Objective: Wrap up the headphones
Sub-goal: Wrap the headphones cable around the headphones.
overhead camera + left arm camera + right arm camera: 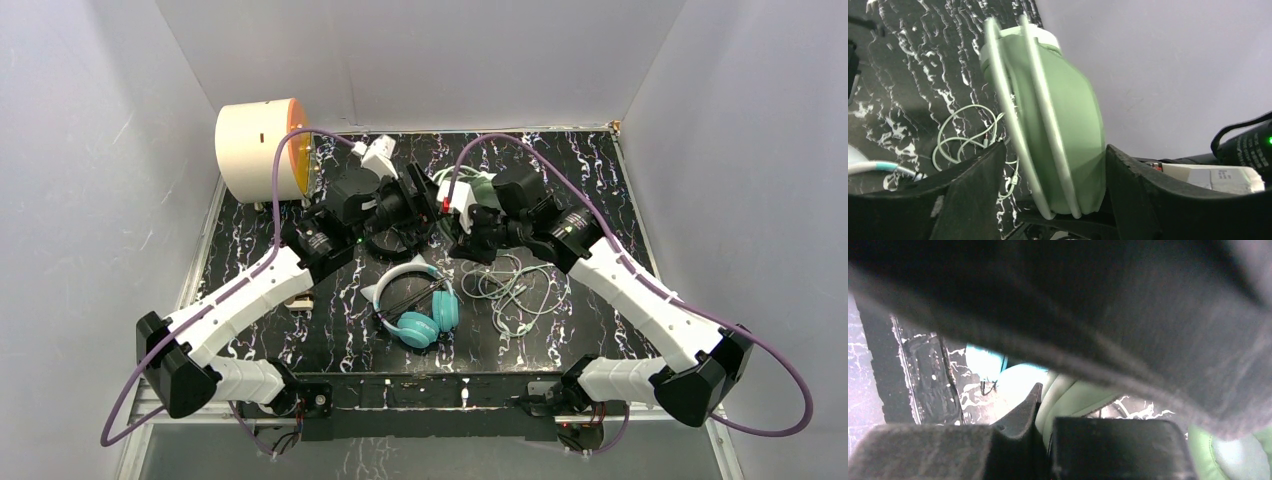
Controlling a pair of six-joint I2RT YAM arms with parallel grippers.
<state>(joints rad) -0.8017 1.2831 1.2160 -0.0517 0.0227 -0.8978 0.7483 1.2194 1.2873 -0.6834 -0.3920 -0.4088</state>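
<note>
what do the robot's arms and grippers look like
The left arm and right arm have white shells, black joints and black bases; a purple cable loops along each. The left gripper and right gripper are black, with blocky matte fingers.

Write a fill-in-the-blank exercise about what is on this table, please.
1. The headphones lying mid-table are ___ with a white band.
2. The headband between the left fingers is pale ___.
3. The cream drum at the back has an ___ face.
Missing words: teal, green, orange.
</note>
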